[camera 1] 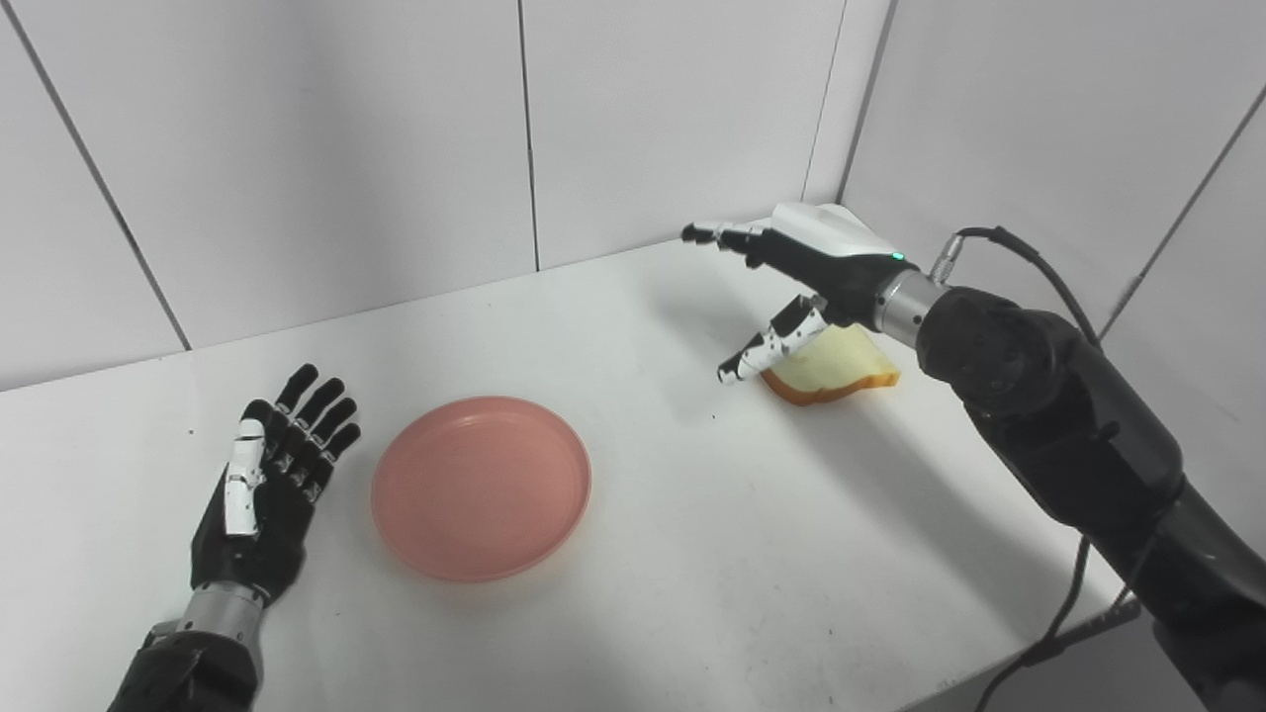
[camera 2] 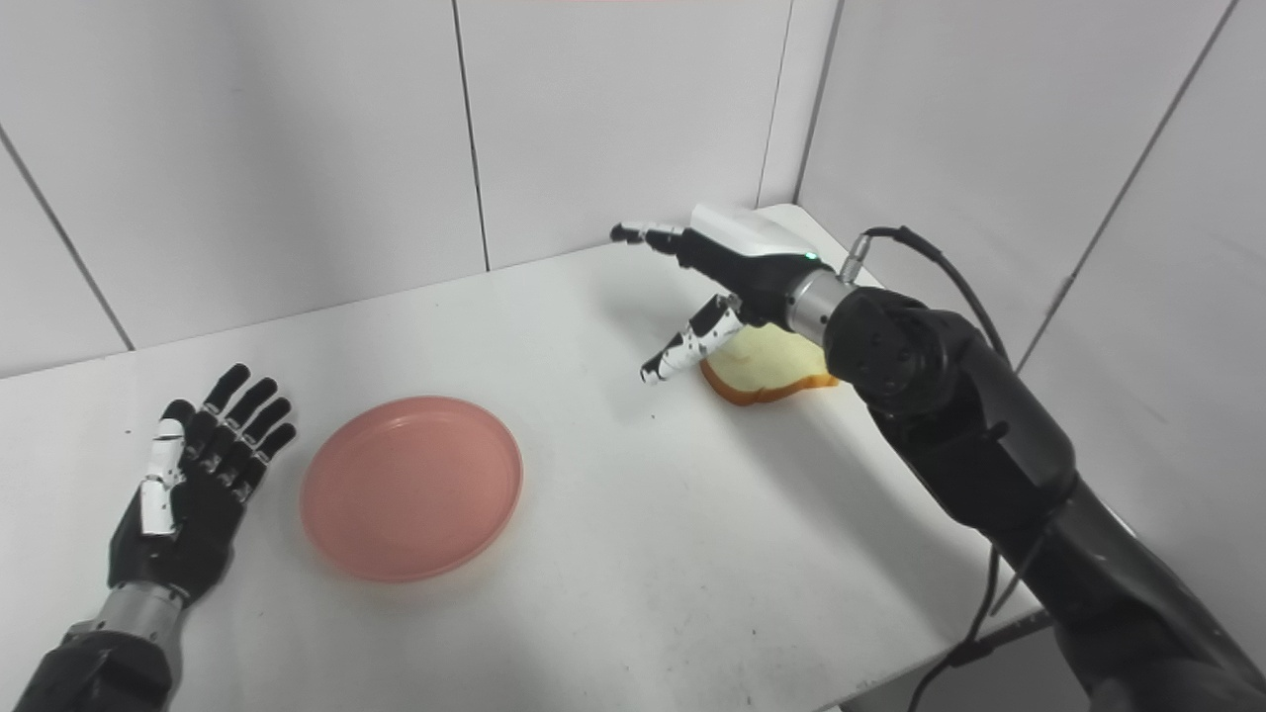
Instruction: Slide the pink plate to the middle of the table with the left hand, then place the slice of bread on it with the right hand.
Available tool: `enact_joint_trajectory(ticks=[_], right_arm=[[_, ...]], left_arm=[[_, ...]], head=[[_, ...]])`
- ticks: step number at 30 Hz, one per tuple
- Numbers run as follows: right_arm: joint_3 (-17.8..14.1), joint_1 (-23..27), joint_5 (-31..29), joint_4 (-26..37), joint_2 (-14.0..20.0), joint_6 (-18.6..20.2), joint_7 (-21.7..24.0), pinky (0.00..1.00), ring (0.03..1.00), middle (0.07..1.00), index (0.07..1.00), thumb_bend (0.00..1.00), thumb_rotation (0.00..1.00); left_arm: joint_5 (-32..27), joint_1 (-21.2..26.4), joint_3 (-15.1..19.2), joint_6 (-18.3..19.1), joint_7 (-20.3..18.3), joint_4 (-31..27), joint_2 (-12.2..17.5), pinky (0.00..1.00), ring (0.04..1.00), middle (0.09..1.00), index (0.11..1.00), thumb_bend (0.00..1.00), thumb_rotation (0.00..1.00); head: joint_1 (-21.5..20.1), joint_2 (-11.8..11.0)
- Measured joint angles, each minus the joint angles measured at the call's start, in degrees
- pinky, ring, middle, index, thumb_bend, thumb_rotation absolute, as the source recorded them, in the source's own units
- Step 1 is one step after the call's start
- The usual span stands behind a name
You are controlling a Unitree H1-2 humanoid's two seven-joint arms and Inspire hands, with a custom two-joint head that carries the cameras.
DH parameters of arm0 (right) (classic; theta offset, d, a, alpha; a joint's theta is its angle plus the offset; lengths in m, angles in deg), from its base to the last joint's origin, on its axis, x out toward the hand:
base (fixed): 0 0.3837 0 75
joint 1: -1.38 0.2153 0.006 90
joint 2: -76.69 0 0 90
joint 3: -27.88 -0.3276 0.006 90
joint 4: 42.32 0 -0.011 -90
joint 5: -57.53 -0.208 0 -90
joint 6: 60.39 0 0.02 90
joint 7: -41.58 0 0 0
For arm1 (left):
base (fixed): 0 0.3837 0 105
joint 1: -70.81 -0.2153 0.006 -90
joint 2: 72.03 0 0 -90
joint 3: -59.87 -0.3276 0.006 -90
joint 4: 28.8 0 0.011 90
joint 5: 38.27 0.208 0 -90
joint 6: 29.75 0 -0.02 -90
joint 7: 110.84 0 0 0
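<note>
I have the right robot hand [camera 1: 791, 287] spread wide above the slice of bread [camera 1: 836, 368], fingers out and thumb hanging just in front of the crust, holding nothing. The left robot hand [camera 1: 267, 485] lies flat and empty beside the pink plate [camera 1: 482, 487], which sits a little left of the table's [camera 1: 692, 554] middle. My worry: if I close too shallow, the thumb may shove the soft slice toward the back wall rather than pinch it.

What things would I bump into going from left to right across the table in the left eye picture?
left hand → pink plate → right hand → slice of bread
</note>
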Motion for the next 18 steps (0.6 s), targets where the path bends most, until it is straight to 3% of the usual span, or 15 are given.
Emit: enact_joint_trajectory(ticks=[7,18], right_arm=[[8.87,6.85,6.22,-7.36,1.47,-0.01,6.27,0.83,0.941,0.964,0.947,1.00,0.32],[13.93,12.73,10.62,-14.70,1.50,-2.04,10.63,0.91,0.981,1.000,0.989,1.00,0.35]], left_arm=[[0.42,-0.25,-0.20,0.01,0.05,-0.45,0.30,0.93,0.913,0.908,0.900,0.48,1.00],[0.50,-0.65,-0.10,0.12,0.18,-1.30,0.45,0.94,0.917,0.911,0.904,0.49,1.00]], head=[[0.62,0.53],[0.79,0.88]])
